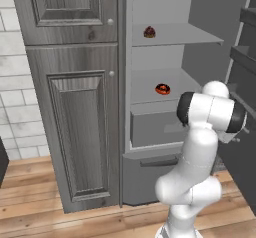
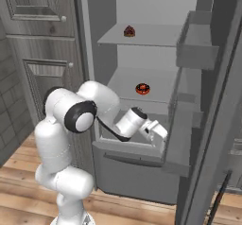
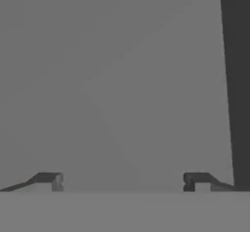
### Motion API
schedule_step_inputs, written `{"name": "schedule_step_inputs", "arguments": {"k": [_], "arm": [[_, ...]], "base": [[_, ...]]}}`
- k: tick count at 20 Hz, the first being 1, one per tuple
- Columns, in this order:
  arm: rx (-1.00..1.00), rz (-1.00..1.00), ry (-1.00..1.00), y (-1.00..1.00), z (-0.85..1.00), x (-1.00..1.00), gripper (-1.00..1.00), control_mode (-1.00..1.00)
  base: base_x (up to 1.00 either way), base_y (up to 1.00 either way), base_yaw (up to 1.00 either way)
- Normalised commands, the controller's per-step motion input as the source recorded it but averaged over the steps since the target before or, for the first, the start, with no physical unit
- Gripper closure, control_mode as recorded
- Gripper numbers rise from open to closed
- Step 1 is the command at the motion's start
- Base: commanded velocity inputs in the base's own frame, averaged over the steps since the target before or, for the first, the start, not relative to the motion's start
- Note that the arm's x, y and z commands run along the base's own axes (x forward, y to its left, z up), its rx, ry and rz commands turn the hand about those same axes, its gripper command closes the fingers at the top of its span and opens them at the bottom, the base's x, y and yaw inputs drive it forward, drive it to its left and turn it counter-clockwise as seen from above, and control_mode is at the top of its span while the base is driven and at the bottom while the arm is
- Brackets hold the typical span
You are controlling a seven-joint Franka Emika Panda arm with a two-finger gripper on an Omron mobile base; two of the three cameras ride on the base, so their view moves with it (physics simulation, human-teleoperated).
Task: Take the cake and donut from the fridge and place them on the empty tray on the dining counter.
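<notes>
Fridge [image 1: 200, 27] door stands open, likely so the arm can reach the shelves; cake [image 1: 149, 32] sits on the upper shelf at top centre, donut [image 1: 162, 89] on the shelf below at mid frame, both untouched. Gripper [image 3: 122, 182] is spread wide with nothing between the tips, low by the drawer [image 2: 124, 139] at lower centre of the right base view, apparently pre-opened for a grab. Hand view faces plain grey wall, hard to place; tray and counter out of frame

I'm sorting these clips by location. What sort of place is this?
Most likely a home kitchen: an open fridge with a cake and a donut on its shelves, a grey panelled cabinet beside it, and a wooden floor.
</notes>
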Motion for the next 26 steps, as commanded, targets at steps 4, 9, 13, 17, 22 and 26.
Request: {"name": "schedule_step_inputs", "arguments": {"k": [4,9,13,17,22,26], "arm": [[0.0,0.0,-0.16,-0.13,0.41,-0.6,-1.0,-1.0],[0.05,0.0,-0.35,0.29,0.88,-0.55,-1.0,-1.0],[0.03,0.0,-0.44,0.67,1.0,-0.39,-1.0,-1.0],[0.01,0.0,-0.4,0.89,0.89,-0.35,-1.0,-1.0],[0.07,0.01,-0.32,0.98,0.54,-0.16,-1.0,-1.0],[0.15,0.03,-0.25,0.91,0.53,-0.06,-1.0,-1.0]], "base": [[0.0,0.0,0.0],[0.0,0.0,0.0],[0.0,0.0,0.0],[0.0,0.0,0.0],[0.0,0.0,0.0],[0.0,0.0,0.0]]}}
